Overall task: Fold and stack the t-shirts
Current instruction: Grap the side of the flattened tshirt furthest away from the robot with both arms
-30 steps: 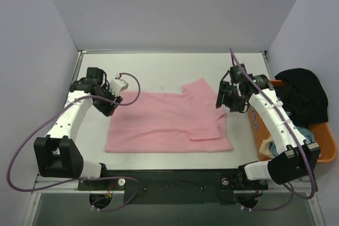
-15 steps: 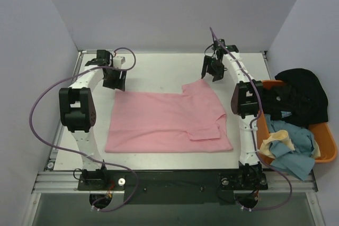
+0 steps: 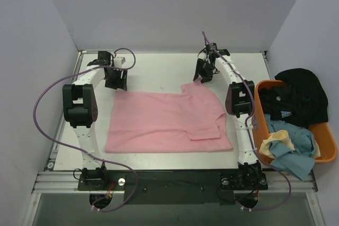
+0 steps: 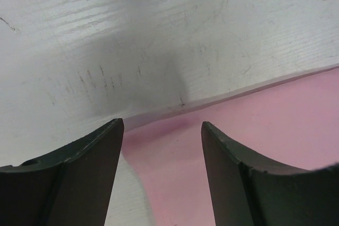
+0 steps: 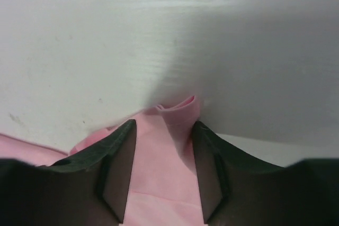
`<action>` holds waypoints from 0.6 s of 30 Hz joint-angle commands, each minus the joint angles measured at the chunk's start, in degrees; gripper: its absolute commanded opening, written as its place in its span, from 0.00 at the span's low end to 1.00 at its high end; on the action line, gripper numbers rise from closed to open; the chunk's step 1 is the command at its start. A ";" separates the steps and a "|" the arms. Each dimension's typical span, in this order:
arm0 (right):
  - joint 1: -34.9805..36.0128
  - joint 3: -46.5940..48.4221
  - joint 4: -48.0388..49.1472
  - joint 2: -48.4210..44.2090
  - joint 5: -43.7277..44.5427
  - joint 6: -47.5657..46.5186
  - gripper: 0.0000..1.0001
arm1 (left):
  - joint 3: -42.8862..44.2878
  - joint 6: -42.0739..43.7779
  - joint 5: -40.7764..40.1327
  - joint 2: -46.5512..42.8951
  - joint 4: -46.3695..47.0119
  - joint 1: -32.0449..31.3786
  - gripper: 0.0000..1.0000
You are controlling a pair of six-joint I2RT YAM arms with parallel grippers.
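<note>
A large light pink t-shirt (image 3: 169,123) lies spread flat in the middle of the white table (image 3: 159,67). My left gripper (image 3: 115,80) is at its far left corner. In the left wrist view its open fingers (image 4: 90,173) straddle that pink corner (image 4: 175,162) without pinching it. My right gripper (image 3: 204,75) is at the far right sleeve corner. In the right wrist view it stands open (image 5: 163,125), with pink cloth (image 5: 161,152) lying between the fingers and a curled-up hem just past the tips. A black t-shirt (image 3: 299,93) and a light blue one (image 3: 294,152) are in the tub.
An orange tub (image 3: 326,157) stands at the right table edge, with a cream cloth (image 3: 278,141) also inside and the black shirt draped over its far rim. Grey walls enclose the table on the left, back and right.
Both arms have stretched out towards the back of the table. The left gripper went to the shirt's far left corner, the right gripper to its far right sleeve corner. The shirt lies as before.
</note>
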 commanded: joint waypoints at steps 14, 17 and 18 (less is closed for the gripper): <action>-0.57 -9.62 3.75 -9.97 -3.07 0.32 0.00 | 2.36 4.40 -3.05 -0.93 2.03 2.05 0.66; -0.57 -10.50 3.66 -10.94 -3.43 0.32 0.00 | 3.06 4.31 -3.32 -0.05 -0.16 2.49 0.66; -0.39 -10.51 3.75 -11.20 -3.60 0.23 0.00 | 2.19 4.31 -3.15 -0.05 -0.43 2.49 0.66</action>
